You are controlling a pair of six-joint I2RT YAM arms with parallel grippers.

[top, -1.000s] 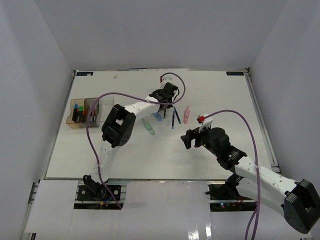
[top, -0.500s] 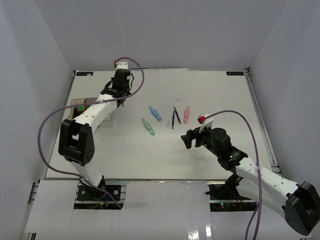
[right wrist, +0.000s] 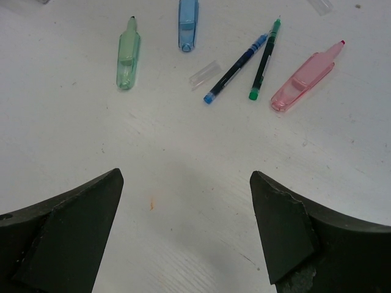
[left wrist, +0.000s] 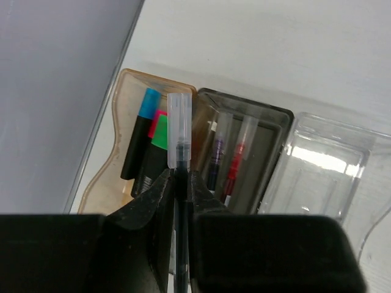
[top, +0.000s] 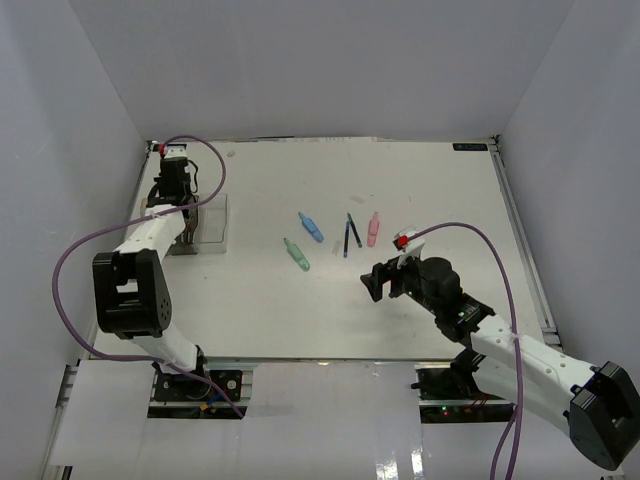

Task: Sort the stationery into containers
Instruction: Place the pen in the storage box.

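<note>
- Clear-capped thin pen [left wrist: 178, 146]: clamped between the two fingers of the left hand [left wrist: 178, 177], with its capped end sticking out beyond the fingertips.
- In the left wrist view the cap lies over the wall shared by the amber box [left wrist: 125, 91] and the grey box [left wrist: 272, 119]. How high it is above them cannot be told.
- Amber box: holds black highlighters [left wrist: 146, 131] with blue, pink and green caps.
- Grey box: holds two pens [left wrist: 227, 155], one purple and one red. The clear box [left wrist: 330, 152] adjoins it on the far side from the amber box.
- Right hand [right wrist: 183, 220]: released, with its fingers spread wide above the bare counter [right wrist: 183, 152] and nothing between them.
- Loose stationery on the counter beyond the right hand and apart from it:
  - green tapered piece [right wrist: 127, 56]
  - blue tapered piece [right wrist: 188, 24]
  - pink tapered piece [right wrist: 304, 78]
  - blue pen [right wrist: 235, 68]
  - green pen [right wrist: 264, 60]
  - clear cap [right wrist: 204, 74], just beside the blue pen
- In the top view these items lie well apart from the boxes at the counter's left edge.
</note>
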